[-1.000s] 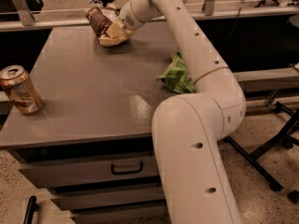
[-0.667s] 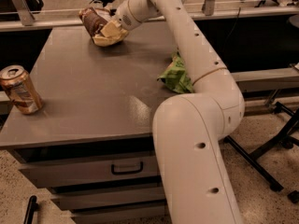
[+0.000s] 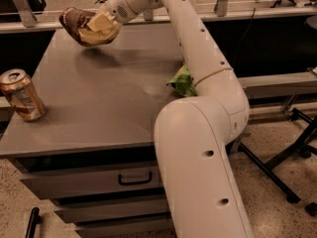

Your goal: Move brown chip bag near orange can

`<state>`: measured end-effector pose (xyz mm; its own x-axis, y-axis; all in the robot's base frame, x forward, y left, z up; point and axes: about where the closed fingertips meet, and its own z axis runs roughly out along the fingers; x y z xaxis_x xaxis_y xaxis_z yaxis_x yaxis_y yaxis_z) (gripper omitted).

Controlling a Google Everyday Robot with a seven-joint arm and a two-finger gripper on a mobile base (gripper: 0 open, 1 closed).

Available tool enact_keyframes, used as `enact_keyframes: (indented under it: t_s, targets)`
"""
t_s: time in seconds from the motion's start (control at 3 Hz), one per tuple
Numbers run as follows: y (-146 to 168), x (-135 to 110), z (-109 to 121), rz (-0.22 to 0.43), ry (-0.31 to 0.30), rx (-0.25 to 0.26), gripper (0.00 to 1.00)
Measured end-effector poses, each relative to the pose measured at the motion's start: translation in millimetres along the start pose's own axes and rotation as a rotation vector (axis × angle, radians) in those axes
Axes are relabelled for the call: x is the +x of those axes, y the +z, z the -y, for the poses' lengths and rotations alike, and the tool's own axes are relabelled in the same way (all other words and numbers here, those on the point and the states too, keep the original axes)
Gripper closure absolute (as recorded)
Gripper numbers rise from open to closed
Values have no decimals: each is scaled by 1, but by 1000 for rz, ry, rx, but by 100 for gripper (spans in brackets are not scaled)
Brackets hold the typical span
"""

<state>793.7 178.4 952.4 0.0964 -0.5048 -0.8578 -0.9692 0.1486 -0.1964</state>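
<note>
The brown chip bag, dark brown with a cream-yellow lower part, hangs in the air above the far left part of the grey table. My gripper is shut on the brown chip bag and holds it clear of the tabletop. The orange can stands upright near the table's front left corner, well apart from the bag and nearer the camera. My white arm reaches from the lower right across the table to the bag.
A green bag lies at the table's right edge, partly hidden behind my arm. Drawers sit below the tabletop. A rail and dark shelf run behind the table. Black stand legs are on the floor at right.
My gripper has lifted the brown chip bag off the table and carried it left and toward the front. The can and the green bag have not moved.
</note>
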Motion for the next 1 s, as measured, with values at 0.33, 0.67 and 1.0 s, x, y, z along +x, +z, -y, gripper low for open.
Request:
enact_keyframes:
  t_s: [0.33,0.67,1.0]
  targets:
    - [-20,-19,-13,-35,-24,-7,100]
    - [-44,-28,-24,-63,-23,-3,100]
    - [-71,-30,-41,-60,-25,-7,100]
